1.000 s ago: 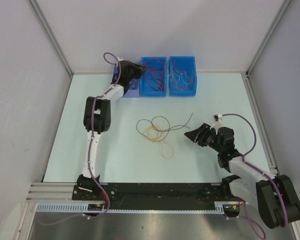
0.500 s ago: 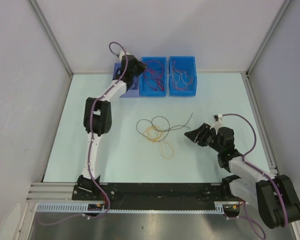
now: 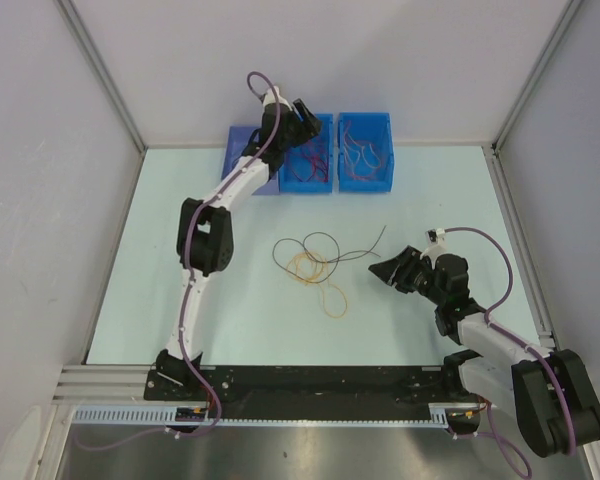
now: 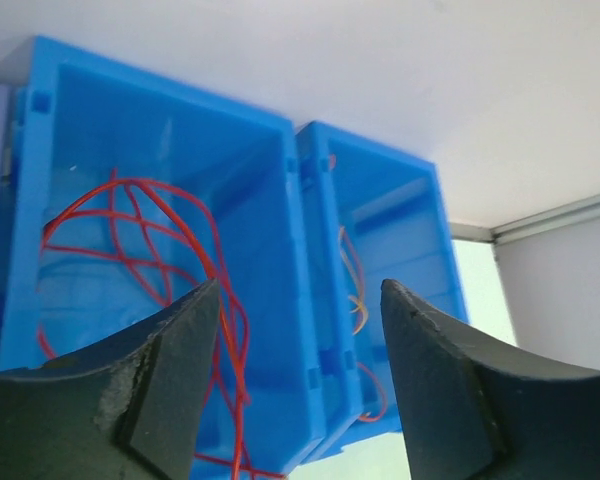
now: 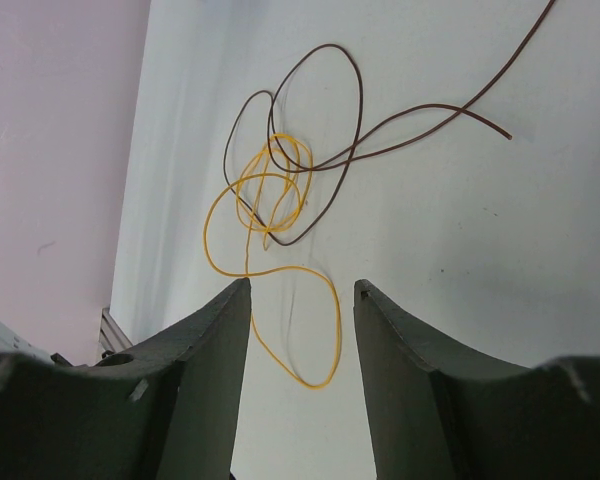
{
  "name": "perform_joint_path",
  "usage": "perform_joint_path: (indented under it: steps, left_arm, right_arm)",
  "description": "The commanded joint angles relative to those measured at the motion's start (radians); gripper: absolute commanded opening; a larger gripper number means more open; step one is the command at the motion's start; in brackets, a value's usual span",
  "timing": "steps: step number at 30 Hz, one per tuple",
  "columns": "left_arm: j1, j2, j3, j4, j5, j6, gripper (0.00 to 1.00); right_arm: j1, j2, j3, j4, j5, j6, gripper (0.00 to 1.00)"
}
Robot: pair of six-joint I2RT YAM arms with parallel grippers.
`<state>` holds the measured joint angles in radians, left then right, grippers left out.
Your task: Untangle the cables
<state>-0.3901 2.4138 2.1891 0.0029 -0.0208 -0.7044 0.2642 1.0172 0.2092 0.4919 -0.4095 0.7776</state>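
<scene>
1. Lavender bin (image 3: 238,160): far L of back row on table (image 3: 210,310). Contents not made out.
2. L gripper (image 4: 300,300): raised over back of mid blue bin. Jaws parted, nothing betw. them.
3. Mid blue bin (image 3: 308,188): just beside lavender bin. Holds red cables (image 4: 130,230) in loose loops.
4. Tangle at table centre, well apart from bins. Dark cable (image 5: 361,95) lies in loops w/ two tails running R. Yellow cable (image 5: 280,268) is threaded thru those loops, its biggest loop nearer the arm bases.
5. R blue bin (image 3: 365,186): just beside mid bin. Red + orange strands (image 4: 354,290) inside.
6. R gripper (image 5: 302,290): low, just R of tangle, pointing at it. Jaws parted, empty, touching no cable.
</scene>
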Motion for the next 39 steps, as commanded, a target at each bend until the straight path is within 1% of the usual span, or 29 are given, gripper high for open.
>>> perform_joint_path:
  steps: [1, 3, 4, 7, 8, 12, 15, 16, 18, 21, 24, 29, 30, 33, 35, 36, 37, 39]
  left_arm:
    - [0.005, -0.139, 0.049, -0.093, -0.037, 0.091, 0.72]
    - [-0.006, -0.172, 0.064, -0.138, -0.063, 0.147, 0.74]
    - [-0.009, -0.186, 0.083, -0.185, -0.086, 0.189, 0.74]
    - [-0.030, -0.220, 0.113, -0.294, -0.149, 0.275, 0.81]
    - [-0.032, -0.228, 0.110, -0.308, -0.143, 0.289, 0.85]
    - [-0.032, -0.274, 0.066, -0.388, -0.131, 0.318, 0.86]
    - [-0.033, -0.343, -0.041, -0.406, -0.117, 0.324, 0.85]
    - [-0.033, -0.370, -0.114, -0.405, -0.116, 0.325, 0.84]
    - [-0.041, -0.453, -0.199, -0.388, -0.114, 0.332, 0.84]
    - [-0.062, -0.576, -0.418, -0.370, -0.129, 0.348, 0.85]
    - [-0.081, -0.699, -0.570, -0.350, -0.117, 0.350, 0.85]
    - [-0.108, -0.838, -0.684, -0.415, -0.142, 0.342, 0.86]
    - [-0.113, -0.890, -0.740, -0.416, -0.143, 0.324, 0.87]
    - [-0.136, -0.953, -0.846, -0.437, -0.134, 0.278, 0.87]
    - [-0.176, -1.018, -0.905, -0.440, -0.143, 0.260, 0.88]
    - [-0.194, -1.038, -0.963, -0.432, -0.151, 0.252, 0.88]
    - [-0.232, -1.079, -0.991, -0.431, -0.159, 0.247, 0.88]
    - [-0.265, -1.111, -1.049, -0.440, -0.171, 0.221, 0.89]
  right_arm:
    - [-0.005, 0.000, -0.007, 0.043, -0.008, -0.001, 0.50]
    - [-0.005, 0.000, -0.007, 0.043, -0.008, -0.001, 0.50]
    - [-0.005, 0.001, -0.007, 0.043, -0.006, -0.001, 0.50]
    - [-0.005, 0.000, -0.005, 0.042, -0.006, -0.001, 0.50]
    - [-0.006, 0.000, -0.005, 0.040, -0.006, -0.001, 0.50]
    - [-0.003, 0.001, -0.004, 0.037, -0.006, 0.000, 0.50]
    - [-0.003, 0.003, -0.002, 0.033, -0.005, 0.000, 0.50]
    - [-0.003, 0.000, -0.002, 0.031, -0.003, 0.002, 0.50]
    - [-0.002, -0.003, -0.002, 0.025, 0.001, 0.002, 0.50]
    - [0.001, -0.009, -0.002, 0.017, 0.006, -0.001, 0.51]
    - [0.007, -0.015, -0.001, 0.011, 0.011, -0.001, 0.53]
    - [0.007, -0.020, 0.002, -0.003, 0.015, -0.003, 0.57]
    - [0.009, -0.023, 0.002, -0.004, 0.017, -0.003, 0.58]
    - [0.007, -0.028, 0.004, -0.013, 0.021, -0.001, 0.60]
    - [0.007, -0.025, 0.006, -0.019, 0.023, -0.004, 0.61]
    - [0.007, -0.023, 0.012, -0.022, 0.021, -0.005, 0.62]
    - [0.009, -0.016, 0.013, -0.023, 0.021, -0.005, 0.62]
    - [0.007, -0.006, 0.018, -0.026, 0.015, -0.008, 0.63]
